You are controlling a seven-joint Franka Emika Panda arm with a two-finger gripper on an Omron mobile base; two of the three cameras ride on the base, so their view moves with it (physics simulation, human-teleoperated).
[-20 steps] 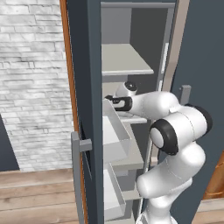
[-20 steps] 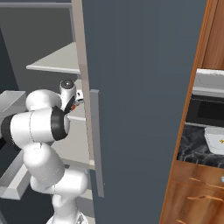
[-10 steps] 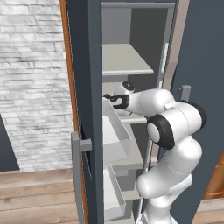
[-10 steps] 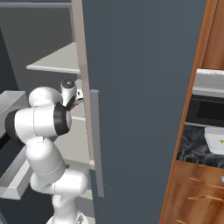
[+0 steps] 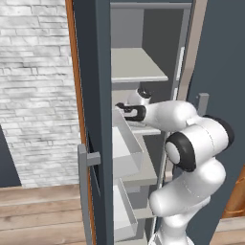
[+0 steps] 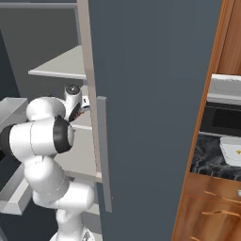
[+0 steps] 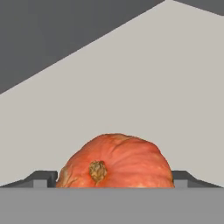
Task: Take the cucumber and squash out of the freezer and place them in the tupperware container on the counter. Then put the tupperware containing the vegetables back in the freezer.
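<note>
**Inspector:** Starting nearest you, report what sits at your end effector.

**Arm:** My end effector [image 7: 113, 186] is spread wide, one tip on each side of the squash [image 7: 114, 161]. The squash lies between the fingertips [image 7: 41, 179], stem scar facing my camera. The squash is pinched. Both tips touch the skin.

**Inspector:** What does it rest on?

**Arm:** A light grey shelf [image 7: 144, 87] inside the freezer [image 5: 91, 76]. From the left base view my hand reaches in over a clear bin [image 5: 128, 143], under the upper shelf [image 5: 136, 67].

**Inspector:** Farther out?

**Arm:** The closed neighbouring fridge door [image 6: 155, 94] stands between me and the surface [image 6: 207, 157]. The tupperware container [image 6: 230, 150] waits there, well apart from my hand. I have not located the cucumber.

**Inspector:** Risks from this position?

**Arm:** In my judgement, three. The squash is rounded and wide; gripping low on its curve could squeeze it forward and out, rolling it deeper along the shelf. Second, the hand works in a tight gap between bin rim and upper shelf, so lifting too steeply on withdrawal could knock the load loose. Third, the door edge lies on the way to the container, and a careless swing could clip it.
</note>
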